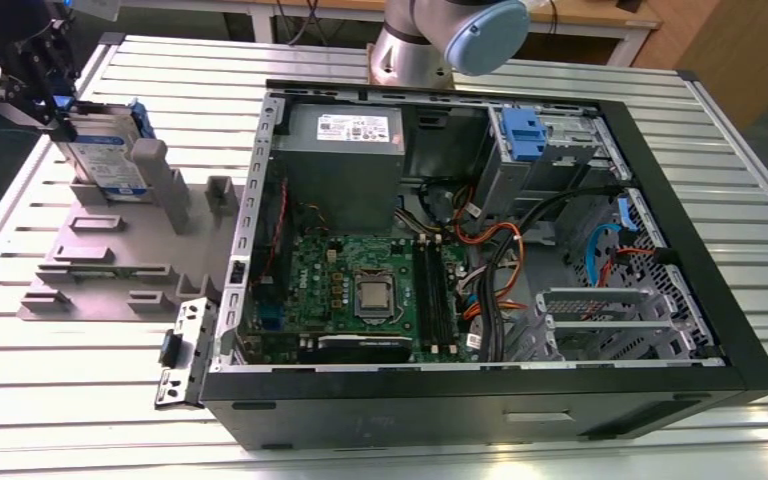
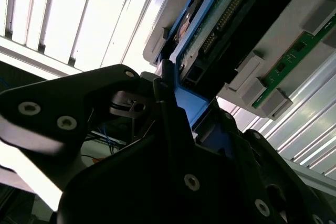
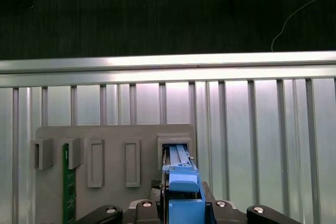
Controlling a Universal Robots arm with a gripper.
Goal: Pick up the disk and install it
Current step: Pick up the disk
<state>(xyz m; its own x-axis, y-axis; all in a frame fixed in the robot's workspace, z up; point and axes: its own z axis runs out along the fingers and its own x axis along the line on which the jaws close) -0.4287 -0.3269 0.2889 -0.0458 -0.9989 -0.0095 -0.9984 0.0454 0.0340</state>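
**Silver disk on edge in the grey holder, gripper at its top**

Silver and framed by a blue bracket, the disk (image 1: 97, 158) stands on edge in a slot of a grey moulded holder (image 1: 91, 270). The holder lies on the slatted metal table (image 1: 64, 400), at the exterior view's left. The disk is outside the computer case (image 1: 491, 390) and well apart from its drive bays, so it is not installed.

The black gripper (image 1: 51, 105) sits right at the disk's upper edge. In the second wrist view the blue bracket runs up between the gripper's black parts, one of them lying close along its side. Whether the jaws are clamped on the bracket or merely straddle it cannot be told.

In the first wrist view the holder shows several empty rectangular pockets, and a green memory stick (image 3: 65, 182) stands in one of them, away from the disk's slot.

The case lies open on its side just beside the holder. Inside it are a green motherboard (image 1: 344, 290), a grey power-supply box (image 1: 344, 150) with a white sticker, and a small blue clip (image 1: 524, 135) near the far corner. Orange and black cables cross the middle. The arm's base (image 1: 444, 40) rises behind the case.
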